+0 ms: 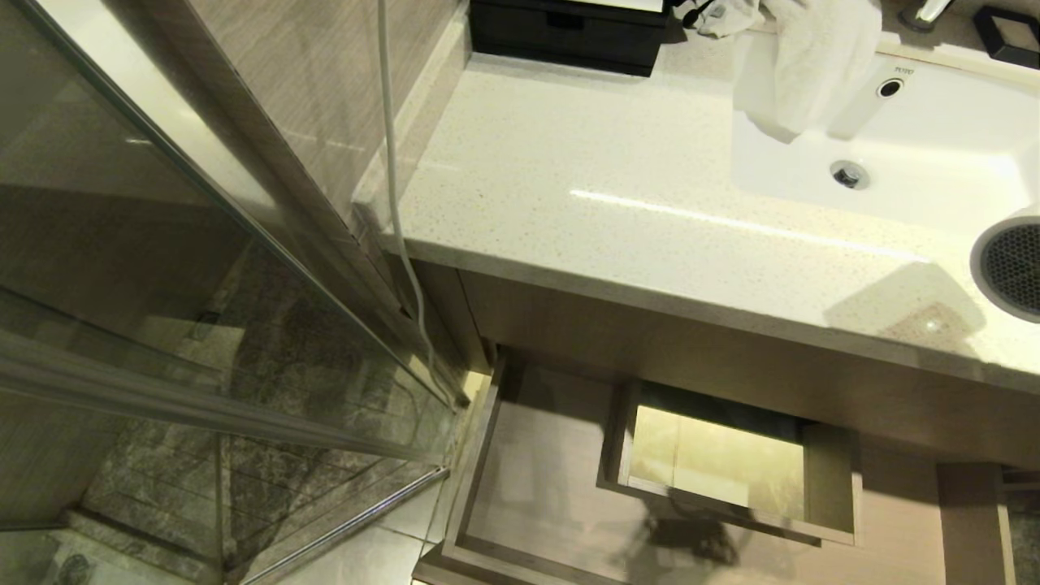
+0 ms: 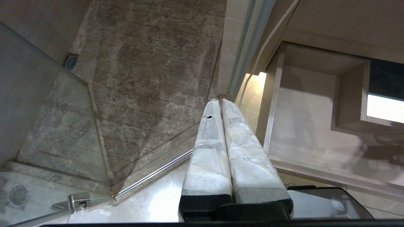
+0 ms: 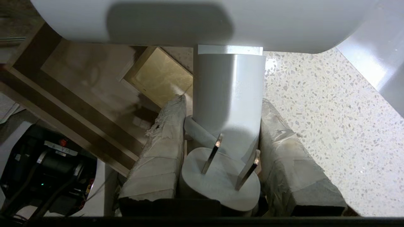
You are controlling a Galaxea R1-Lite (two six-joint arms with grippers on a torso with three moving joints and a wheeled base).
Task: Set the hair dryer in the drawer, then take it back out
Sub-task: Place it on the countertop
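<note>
The white hair dryer (image 1: 1011, 268) shows only its round dark grille at the right edge of the head view, hanging over the speckled counter's front part. In the right wrist view my right gripper (image 3: 223, 101) is shut on the hair dryer's handle (image 3: 228, 91), with the barrel (image 3: 202, 22) beyond the fingertips and the white plug (image 3: 221, 179) lodged between the fingers. The drawer (image 1: 536, 479) stands pulled open below the counter, light-brown, with a boxed cut-out (image 1: 829, 479) in its rear middle and nothing in it. My left gripper (image 2: 220, 101) is shut and parked above the floor beside the drawer (image 2: 303, 119).
A white towel (image 1: 804, 65) hangs into the sink (image 1: 934, 154) at the back right. A black box (image 1: 569, 32) sits at the counter's rear. A long white cable (image 1: 394, 162) hangs down the wall. The glass shower door (image 1: 162, 284) stands to the left of the drawer.
</note>
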